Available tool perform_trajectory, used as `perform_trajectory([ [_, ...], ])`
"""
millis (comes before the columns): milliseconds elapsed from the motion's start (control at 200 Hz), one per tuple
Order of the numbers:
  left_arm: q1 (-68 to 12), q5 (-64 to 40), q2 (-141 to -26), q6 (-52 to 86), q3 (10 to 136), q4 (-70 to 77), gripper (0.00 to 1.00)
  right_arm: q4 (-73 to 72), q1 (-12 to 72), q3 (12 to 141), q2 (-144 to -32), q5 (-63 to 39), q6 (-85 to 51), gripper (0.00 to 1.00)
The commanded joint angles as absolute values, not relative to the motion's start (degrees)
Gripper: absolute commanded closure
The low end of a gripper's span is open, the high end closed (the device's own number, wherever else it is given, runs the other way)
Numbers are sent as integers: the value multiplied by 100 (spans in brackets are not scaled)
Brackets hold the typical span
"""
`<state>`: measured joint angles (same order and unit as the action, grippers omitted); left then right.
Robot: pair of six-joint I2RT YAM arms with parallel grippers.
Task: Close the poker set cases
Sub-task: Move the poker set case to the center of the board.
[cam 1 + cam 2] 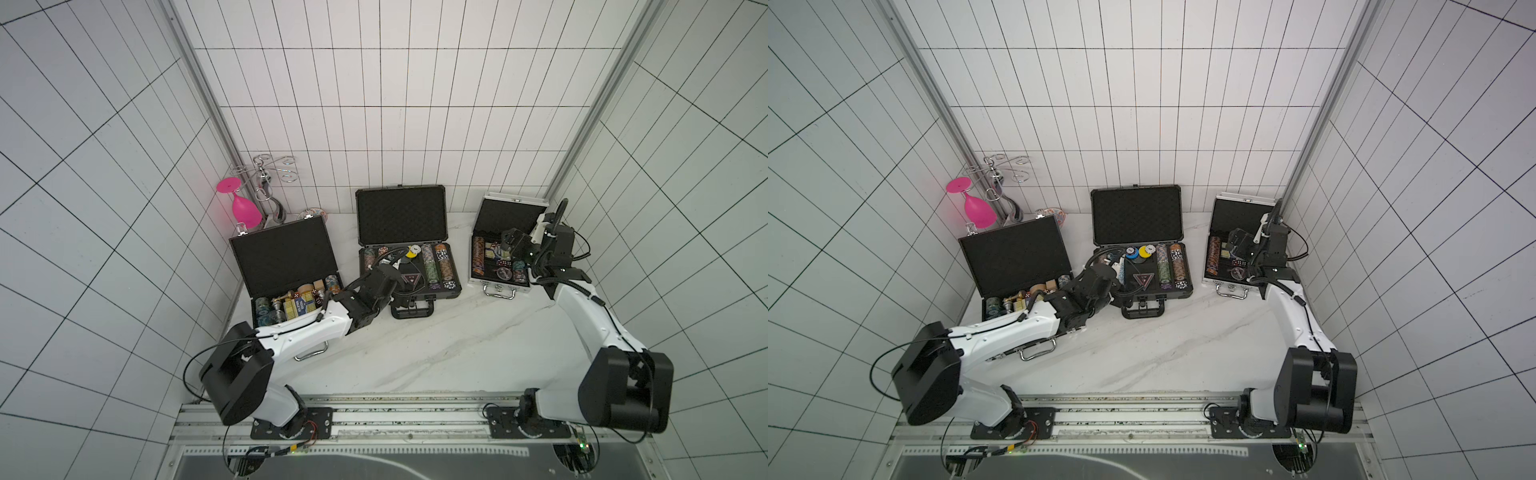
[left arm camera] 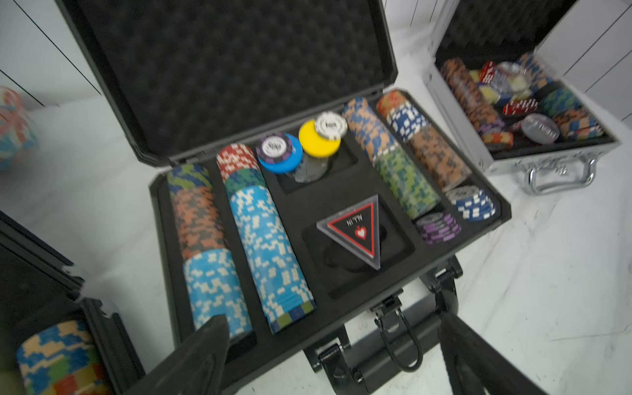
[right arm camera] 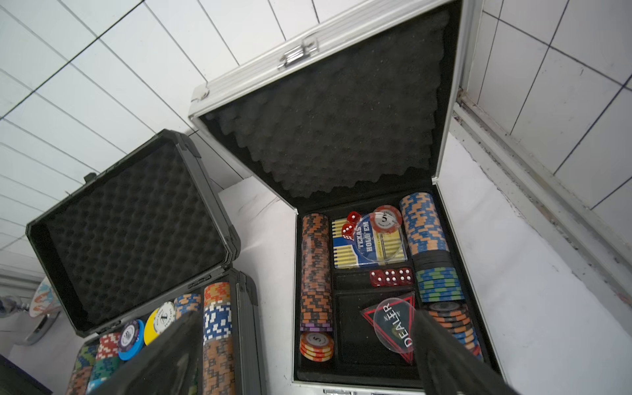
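**Ana:** From above first. Are any lids down?

**Ben:** None. In both top views the three poker set cases stand open on the marble table point(image 1: 457, 345). The flat black case point(image 1: 282, 257) is at centre left, the dark grey case point(image 1: 401, 216) is in the middle and the silver aluminium case point(image 1: 507, 216) is at centre right. Each lid is raised toward the tiled back wall.

**Ana:** And the arms?

**Ben:** The left gripper point(image 1: 390, 276) hangs over the dark grey case's front left corner. The right gripper point(image 1: 509, 243) is over the silver one's tray. Neither looks to be touching a lid (though from up here contact is hard to judge).

**Ana:** Left wrist view?

**Ben:** Its fingers point(image 2: 205, 352) sit at the lower edge, spread wide with nothing between them. The dark grey case fills the middle of the frame, with the lid up across the top. Rows of chips point(image 2: 270, 253) and an All-In triangle point(image 2: 355, 229) lie in the foam. The silver case shows open at upper right, and a corner of the black one sits at lower left.

**Ana:** Right wrist view?

**Ben:** The fingers point(image 3: 455, 359) are parted here too, and empty. The silver case sits right of centre with its lid raised above it. Red dice point(image 3: 391, 277) and a Dealer button point(image 3: 393, 321) lie inside. The dark grey case stands open at lower left.

**Ana:** So how far along?

**Ben:** By my reading, nothing is done. All three lids need folding down, and probably the latches after that.
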<state>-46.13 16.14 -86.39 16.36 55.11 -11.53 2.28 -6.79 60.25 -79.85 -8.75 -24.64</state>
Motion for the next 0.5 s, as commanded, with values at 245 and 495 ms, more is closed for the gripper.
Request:
perform_trajectory([
  [245,-4821,1070,-8965,2123,6196,-2181,3,298,-1288,7482,-8876,-1379,-2978,7],
  [495,-4818,1026,-8705,2109,6225,-2628,3,-562,-1706,7726,-9229,-1846,-3641,14],
])
